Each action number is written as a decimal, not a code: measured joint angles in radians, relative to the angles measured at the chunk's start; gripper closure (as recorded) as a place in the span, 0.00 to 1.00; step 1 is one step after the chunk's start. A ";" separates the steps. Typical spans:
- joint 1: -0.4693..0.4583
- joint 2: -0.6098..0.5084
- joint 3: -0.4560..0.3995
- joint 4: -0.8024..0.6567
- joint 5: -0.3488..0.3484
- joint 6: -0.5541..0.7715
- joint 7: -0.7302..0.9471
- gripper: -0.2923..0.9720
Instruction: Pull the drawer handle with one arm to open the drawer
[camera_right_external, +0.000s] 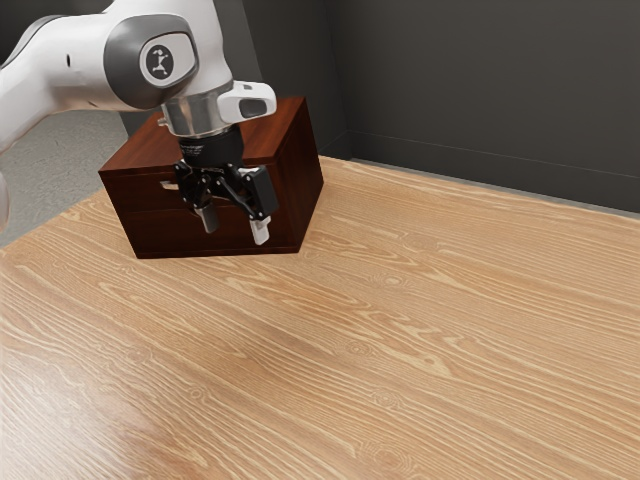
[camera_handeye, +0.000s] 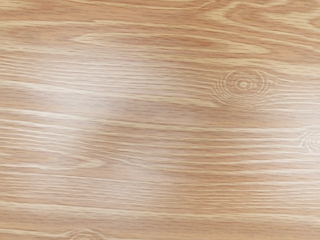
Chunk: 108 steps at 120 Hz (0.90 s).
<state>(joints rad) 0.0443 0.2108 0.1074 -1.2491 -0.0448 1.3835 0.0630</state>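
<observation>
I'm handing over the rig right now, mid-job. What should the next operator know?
Gripper: open, holding nothing, fingers pointing down in front of the drawer box.
Box: on the table, at the exterior view's upper left; its drawer looks shut.
Handle: a pale bit beside the gripper seems to be it; not grasped.
Done: nothing on the drawer yet. Left: grip the handle, pull the drawer open.

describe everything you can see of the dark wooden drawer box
The drawer box is a dark reddish-brown wooden block with a flat top, standing upright on the light wooden table near the dark wall. A seam crosses its front, which looks flush, so shut. The open gripper hangs before that front, covering part of it.
</observation>
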 joint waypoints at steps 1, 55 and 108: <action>0.000 0.000 0.000 0.000 0.000 0.000 0.000 0.23; -0.002 -0.140 0.002 0.038 -0.004 -0.001 0.018 0.23; 0.092 -0.089 0.013 0.036 0.079 0.028 0.588 0.23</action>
<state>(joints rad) 0.1367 0.1214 0.1200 -1.2132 0.0347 1.4120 0.6510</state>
